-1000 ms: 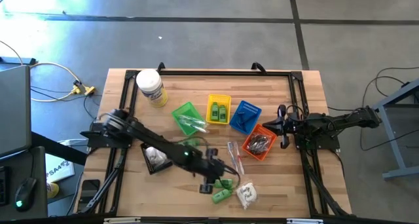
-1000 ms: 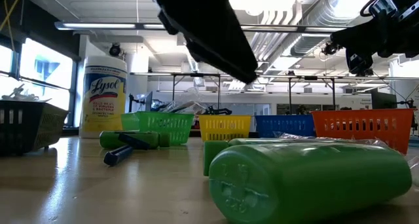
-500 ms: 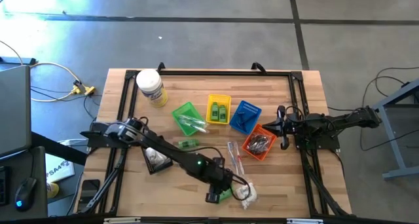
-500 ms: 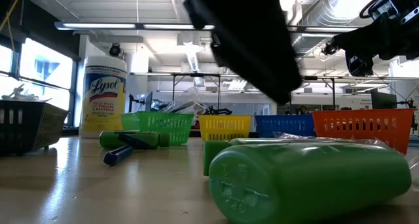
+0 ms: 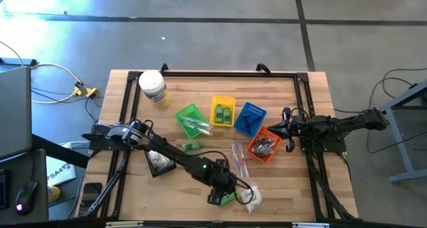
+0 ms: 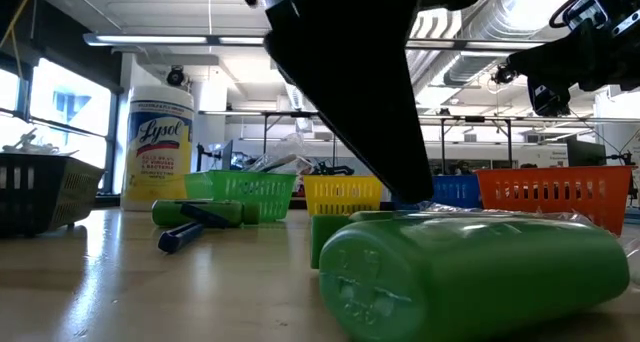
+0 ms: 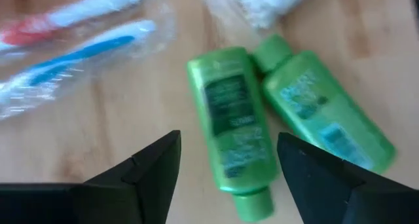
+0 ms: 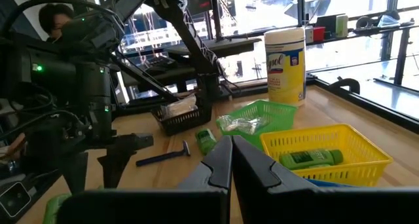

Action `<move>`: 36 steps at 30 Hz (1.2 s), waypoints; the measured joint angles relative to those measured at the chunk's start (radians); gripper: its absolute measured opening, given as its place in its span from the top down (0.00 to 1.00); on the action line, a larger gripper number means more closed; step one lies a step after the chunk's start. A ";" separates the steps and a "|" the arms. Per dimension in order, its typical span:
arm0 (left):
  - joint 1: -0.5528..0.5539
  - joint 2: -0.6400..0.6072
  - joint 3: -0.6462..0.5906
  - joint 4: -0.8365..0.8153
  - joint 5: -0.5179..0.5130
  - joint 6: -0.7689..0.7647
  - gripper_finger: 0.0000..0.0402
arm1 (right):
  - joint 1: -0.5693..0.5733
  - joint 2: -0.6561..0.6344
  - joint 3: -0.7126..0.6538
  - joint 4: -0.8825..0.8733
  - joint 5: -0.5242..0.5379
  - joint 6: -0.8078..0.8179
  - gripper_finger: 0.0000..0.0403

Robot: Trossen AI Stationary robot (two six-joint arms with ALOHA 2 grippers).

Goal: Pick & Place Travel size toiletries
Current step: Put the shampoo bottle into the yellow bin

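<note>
Now the left gripper [image 7: 226, 160] hangs low over two green bottles [image 7: 232, 126] lying side by side on the worktop [image 7: 98, 132] — fingers [image 7: 154, 165] spread wide, one bottle between them, untouched. Right gripper [image 8: 232, 160] waits apart, fingers closed, empty.

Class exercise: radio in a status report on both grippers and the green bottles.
Left gripper open, over two green bottles lying side by side. Right gripper shut, parked by orange basket. Sachet beside bottles.

Second green bottle [image 7: 326, 117] crowds the bottle [image 7: 232, 126] between open claw [image 7: 229, 162].
</note>
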 joint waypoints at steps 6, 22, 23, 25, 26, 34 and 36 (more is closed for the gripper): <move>0.000 0.000 0.000 0.001 0.021 0.001 0.38 | 0.000 0.000 0.000 0.000 0.000 0.000 0.99; 0.033 0.052 -0.003 -0.012 0.024 0.016 0.38 | 0.000 0.002 0.000 0.003 0.001 0.000 0.99; 0.033 0.052 -0.003 -0.010 0.021 0.036 0.38 | 0.000 0.002 0.000 0.003 0.001 0.000 0.99; 0.033 0.053 -0.004 -0.009 0.021 0.090 0.38 | 0.000 0.002 0.000 0.002 0.001 0.000 0.99; 0.033 0.053 -0.004 -0.008 0.021 0.113 0.38 | 0.000 0.002 0.000 0.003 0.002 0.000 0.99; 0.033 0.053 -0.003 -0.008 0.029 0.224 0.57 | 0.000 0.003 0.000 0.002 0.003 0.000 0.99; 0.033 0.053 -0.002 -0.005 0.025 0.245 0.63 | 0.000 0.002 0.000 0.002 0.003 0.000 0.99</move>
